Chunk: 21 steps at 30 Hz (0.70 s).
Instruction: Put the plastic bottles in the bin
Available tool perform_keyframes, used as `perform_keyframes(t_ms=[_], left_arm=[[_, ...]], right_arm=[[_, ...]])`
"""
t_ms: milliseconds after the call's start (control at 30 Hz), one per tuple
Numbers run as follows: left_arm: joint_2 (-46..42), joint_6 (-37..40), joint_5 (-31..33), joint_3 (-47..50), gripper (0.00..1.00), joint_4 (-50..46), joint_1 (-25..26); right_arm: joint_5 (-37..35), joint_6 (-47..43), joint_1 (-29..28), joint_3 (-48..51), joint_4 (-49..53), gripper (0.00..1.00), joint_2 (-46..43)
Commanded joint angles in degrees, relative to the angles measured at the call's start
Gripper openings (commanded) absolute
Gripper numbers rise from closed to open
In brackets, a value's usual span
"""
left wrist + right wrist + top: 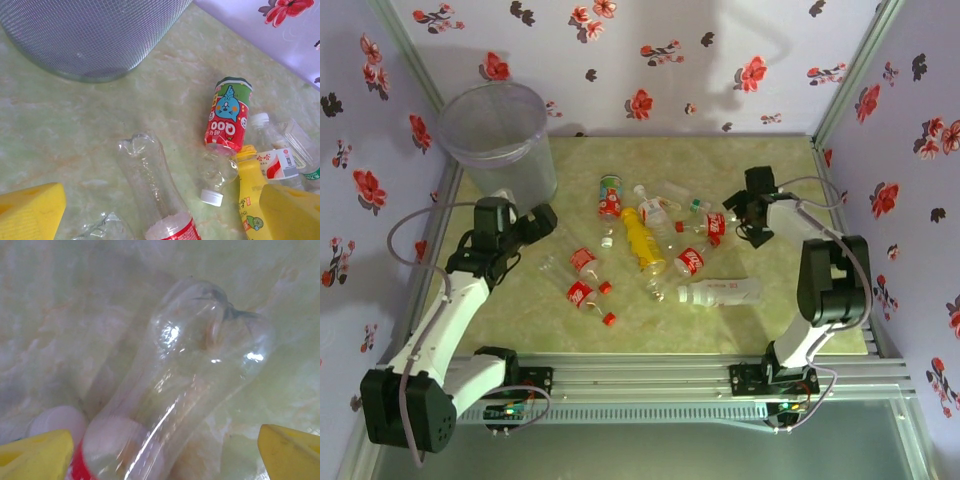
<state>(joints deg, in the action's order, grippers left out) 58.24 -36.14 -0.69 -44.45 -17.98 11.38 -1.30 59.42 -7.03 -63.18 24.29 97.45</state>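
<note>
On the pale green marbled table [770, 320], the tall grey mesh bin [500, 140] stands far left, small clear and yellow plastic bottles [642, 240] lie scattered mid-table, and the left claw [544, 221] and right claw [736, 206] gape wide, gripping nothing.

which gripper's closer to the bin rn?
Left. The left gripper hovers just near-right of the bin; the right gripper is at the right edge of the plastic bottles, over a clear bottle.

In the left wrist view the bin [95, 35] is running off the top edge, a clear bottle [150, 180] is being cut by the bottom edge and the yellow bottle [248, 192] is lying partly hidden behind a yellow pad [292, 212], while in the right wrist view a dented bottle [190, 370] is showing blurred, its labelled end being cut by the bottom edge.
</note>
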Motion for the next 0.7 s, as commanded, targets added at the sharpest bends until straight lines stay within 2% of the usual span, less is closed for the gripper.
perform_keyframes(t_ms=[0,200,667], left_arm=[[0.60,-0.24,0.45,0.04,1.00,1.78,0.65],[-0.53,2.26,1.31,-0.68,1.00,-0.21,0.82],[-0.92,2.92,1.26,-1.95,1.00,-1.48,1.64]], right_arm=[[-2.39,3.94,-0.60,-2.09,-1.48,0.96,3.46],[-4.64,3.92,-0.71,-1.75,-1.80,0.94,6.79],[-5.89,4.45,1.12,-4.44,-4.87,0.73,7.22]])
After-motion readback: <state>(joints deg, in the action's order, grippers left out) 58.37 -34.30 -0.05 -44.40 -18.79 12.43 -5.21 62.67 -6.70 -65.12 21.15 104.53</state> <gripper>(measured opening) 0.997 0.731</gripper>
